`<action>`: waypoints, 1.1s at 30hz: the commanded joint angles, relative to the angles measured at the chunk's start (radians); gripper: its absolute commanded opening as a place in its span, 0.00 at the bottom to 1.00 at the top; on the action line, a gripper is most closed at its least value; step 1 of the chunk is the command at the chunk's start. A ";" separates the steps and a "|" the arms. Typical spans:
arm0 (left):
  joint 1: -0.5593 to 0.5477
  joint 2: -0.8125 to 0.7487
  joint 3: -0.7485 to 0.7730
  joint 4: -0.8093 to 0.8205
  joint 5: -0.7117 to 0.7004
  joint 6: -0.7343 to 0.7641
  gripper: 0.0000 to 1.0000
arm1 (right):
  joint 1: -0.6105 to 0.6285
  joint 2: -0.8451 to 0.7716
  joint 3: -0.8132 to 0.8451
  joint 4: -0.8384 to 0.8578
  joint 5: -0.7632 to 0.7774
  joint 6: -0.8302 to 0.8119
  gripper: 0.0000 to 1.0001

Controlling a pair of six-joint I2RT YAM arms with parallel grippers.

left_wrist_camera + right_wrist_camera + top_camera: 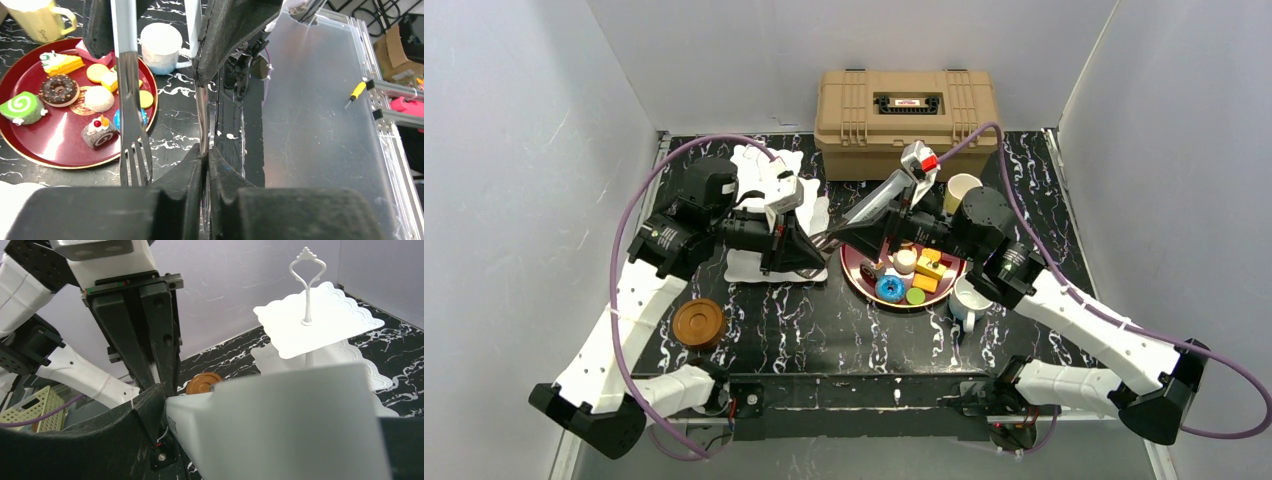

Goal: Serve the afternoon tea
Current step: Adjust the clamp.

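Tongs (pixel 131 100) bridged between both arms: left gripper (pixel 205 161) pinched on one thin blade, right gripper (pixel 280 440) clamped around the pale handle end, likely a handover. Left wrist shows pastries (pixel 60 90) on the red tray (pixel 50 142) beside the forked tip. Right wrist shows the white stand (pixel 320 325) behind the left gripper, top tier bare.

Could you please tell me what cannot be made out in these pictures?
- Top view: the right arm covers the far side of the red tray, hiding some of the pastries.
- Left wrist view: the tongs cross the blue donut; the top edge cuts the yellow mug.
- Right wrist view: the tongs' blurred white handle blocks the stand's base.
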 commanded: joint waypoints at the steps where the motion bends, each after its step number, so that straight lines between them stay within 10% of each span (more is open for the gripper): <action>1: -0.007 0.002 0.053 -0.029 0.057 -0.019 0.00 | 0.002 -0.014 0.065 0.090 -0.036 0.006 0.14; 8: -0.007 -0.014 0.113 -0.015 0.120 -0.072 0.00 | -0.003 -0.103 0.033 0.043 -0.139 -0.004 0.96; 33: -0.008 -0.083 0.130 0.086 0.199 -0.190 0.00 | -0.068 -0.002 0.154 0.194 -0.343 -0.006 0.98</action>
